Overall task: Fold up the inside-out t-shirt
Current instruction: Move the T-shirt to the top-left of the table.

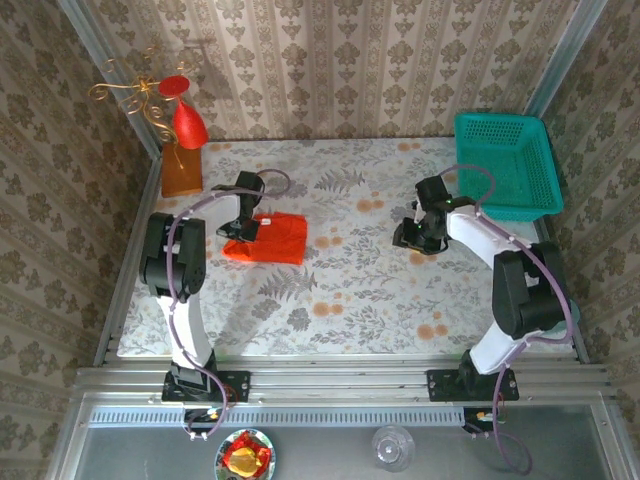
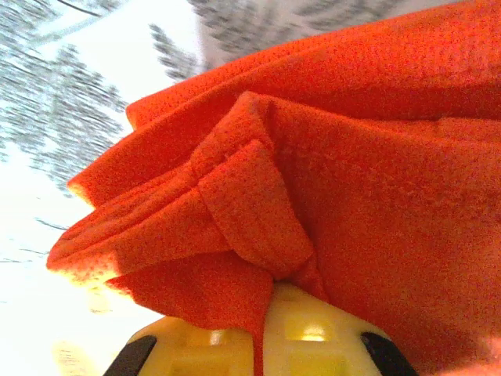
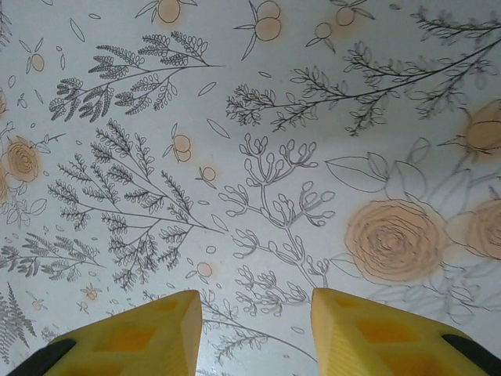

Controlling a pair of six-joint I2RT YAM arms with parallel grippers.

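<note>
The inside-out t-shirt [image 1: 272, 238] lies folded into a compact orange-red rectangle on the left part of the flowered tablecloth. My left gripper [image 1: 243, 228] is at its left edge, shut on a pinch of the cloth. In the left wrist view the orange fabric [image 2: 352, 180] bunches up with a hem fold running down between the two yellow fingers [image 2: 313, 333], which are pressed together. My right gripper [image 1: 418, 236] hovers over bare tablecloth to the right of the middle, well apart from the shirt. Its yellow fingers [image 3: 368, 329] stand open with nothing between them.
A teal plastic basket [image 1: 505, 165] stands at the back right corner. A red cone-shaped ornament with gold wire [image 1: 185, 120] on a wooden block is at the back left. The tablecloth [image 1: 350, 290] ends at a metal rail near the arm bases.
</note>
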